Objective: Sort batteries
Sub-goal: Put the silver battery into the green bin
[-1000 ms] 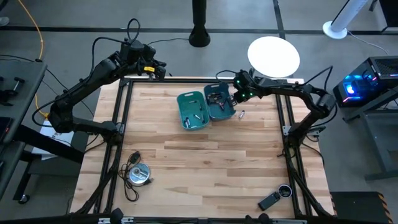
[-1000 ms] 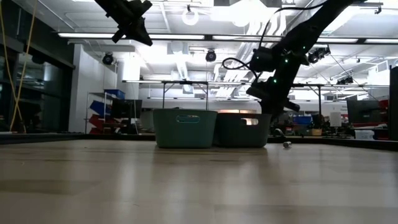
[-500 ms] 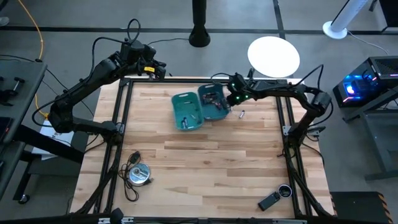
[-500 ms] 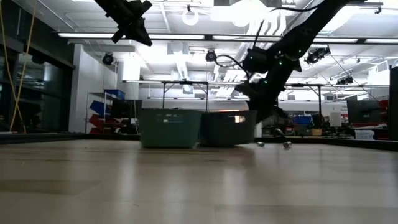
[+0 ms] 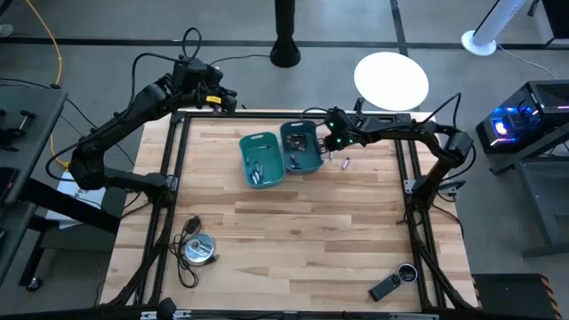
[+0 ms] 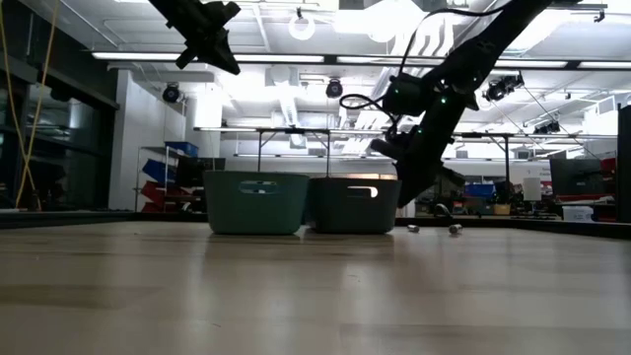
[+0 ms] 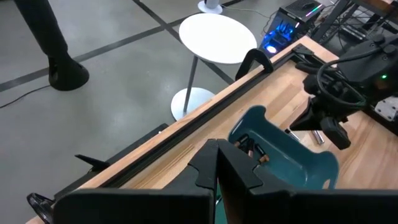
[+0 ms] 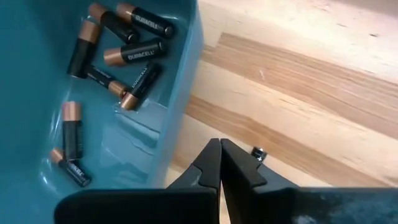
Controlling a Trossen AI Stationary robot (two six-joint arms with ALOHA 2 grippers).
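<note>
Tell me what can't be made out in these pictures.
- Left bin contents: too small in the high view; its wall hides them in the low view.
- Battery count in the right bin: cut off by the right wrist view's edge.
- Loose batteries on the table: type too small to tell.

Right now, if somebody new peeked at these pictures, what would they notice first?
Probably the two teal bins side by side near the table's far edge, with the right gripper pressed against the right-hand one, jaws shut. In the right wrist view that bin holds black-and-copper batteries. The bright white round table on the floor behind also catches the eye.
</note>
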